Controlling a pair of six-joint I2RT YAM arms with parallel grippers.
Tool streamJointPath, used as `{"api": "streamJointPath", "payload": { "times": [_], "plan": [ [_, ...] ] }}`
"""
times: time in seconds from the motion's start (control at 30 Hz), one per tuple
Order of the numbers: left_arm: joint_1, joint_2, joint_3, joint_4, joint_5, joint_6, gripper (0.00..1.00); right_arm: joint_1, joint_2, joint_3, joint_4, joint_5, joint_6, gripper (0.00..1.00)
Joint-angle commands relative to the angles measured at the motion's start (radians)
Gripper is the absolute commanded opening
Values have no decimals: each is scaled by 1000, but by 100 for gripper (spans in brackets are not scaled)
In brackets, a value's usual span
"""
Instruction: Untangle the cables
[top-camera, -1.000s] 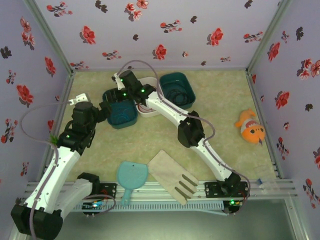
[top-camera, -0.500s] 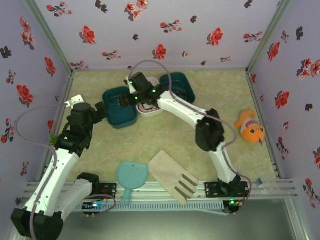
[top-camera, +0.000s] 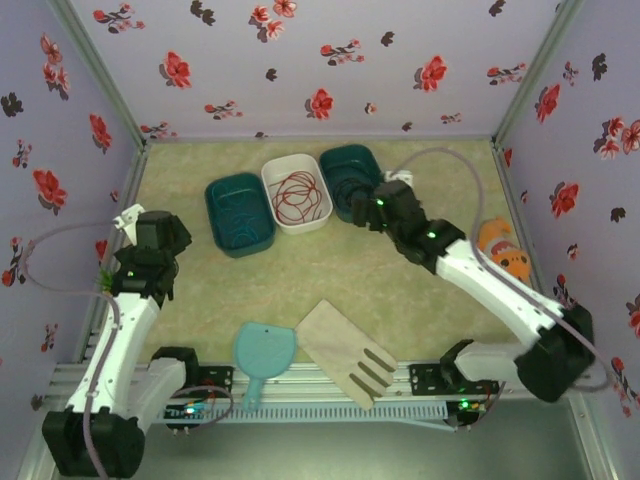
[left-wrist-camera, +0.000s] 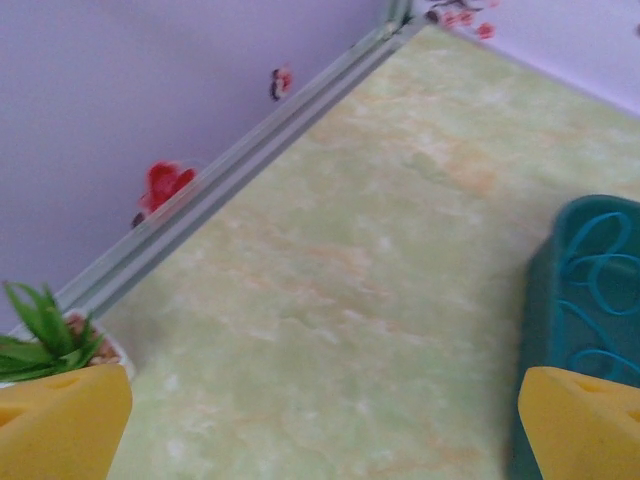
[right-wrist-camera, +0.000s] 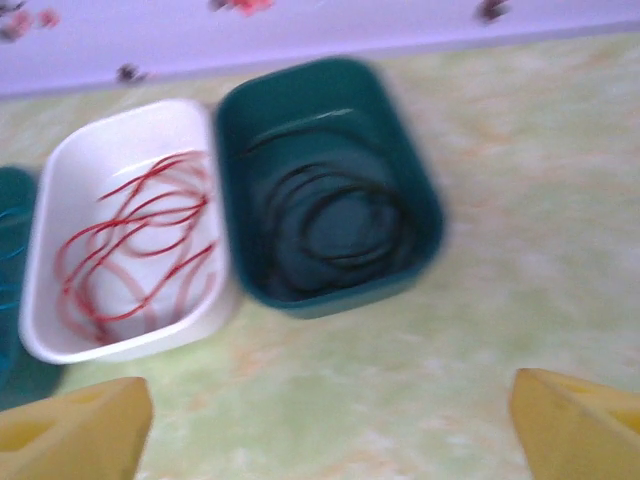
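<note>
Three bins stand in a row at the back of the table. The red cable (top-camera: 300, 197) (right-wrist-camera: 135, 245) lies coiled in the white bin (top-camera: 275, 222). The black cable (top-camera: 350, 187) (right-wrist-camera: 335, 225) is looped inside the dark teal bin (right-wrist-camera: 420, 200) to its right. The teal-blue cable (top-camera: 238, 212) (left-wrist-camera: 592, 290) lies in the left teal bin (left-wrist-camera: 545, 330). My right gripper (top-camera: 362, 203) (right-wrist-camera: 330, 430) hovers open and empty just in front of the dark teal bin. My left gripper (top-camera: 135, 218) (left-wrist-camera: 325, 430) is open over bare table, left of the teal bin.
An orange toy fish (top-camera: 503, 255) lies by the right wall. A teal scoop (top-camera: 262, 355) and a wooden slotted spatula (top-camera: 345, 350) rest near the front edge. A small green plant (left-wrist-camera: 40, 330) stands against the left wall.
My right arm has swung back to the right, away from above the white bin, and its jaws have opened. The left arm has drawn back to the left.
</note>
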Motion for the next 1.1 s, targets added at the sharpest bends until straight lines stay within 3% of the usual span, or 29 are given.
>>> {"api": "streamJointPath", "payload": {
  "times": [0.0,0.27,0.47,0.73,0.9,1.07],
  "plan": [
    [40,30,-35,-18,-44,6,100,-46,-122,-89,-14,194,19,99],
    [79,143,-136,207,-48,37,100,-255,-204,-201,-49,239,45,99],
    [87,225,-207,465,-25,194,100,-346,-203,-294,70,301,-6,99],
    [109,194,-421,1023,238,407,100,-431,-179,-435,355,311,-141,99],
    [142,208,-492,1172,379,423,99,-448,-182,-526,553,310,-245,99],
    [172,281,-536,1318,479,419,100,-478,-165,-552,616,284,-254,99]
  ]
}}
